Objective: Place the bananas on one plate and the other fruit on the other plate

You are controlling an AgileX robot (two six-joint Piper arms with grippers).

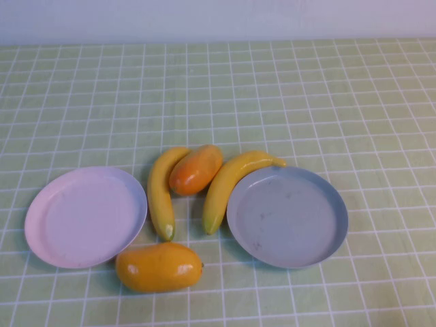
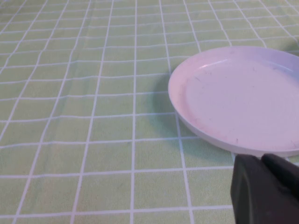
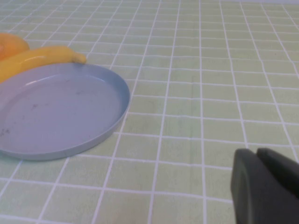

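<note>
Between my pale pink plate [image 1: 85, 216] and grey-blue plate [image 1: 287, 216] lie two bananas [image 1: 161, 192] and two mangoes [image 1: 159, 267], so my closed, empty left hand [image 2: 266, 189] and right hand [image 3: 266, 184], parked nearby, should open wide before gripping a banana mid-length.

We are seeing a checked green cloth [image 1: 327, 88] covering the worktop, matt, faintly rippling. The bananas [image 1: 228, 185] are showing a glossy, smooth yellow skin, looking like moulded plastic; the other fruit [image 1: 159, 268] is shining the same way. The grey-blue plate [image 1: 327, 238] is looking like smooth plastic, dull-sheened, with faint scuffs. The pink plate [image 1: 48, 225] is looking alike, lightly marked. Left gripper [image 2: 266, 193] and right gripper [image 3: 266, 186] are appearing matt black.
</note>
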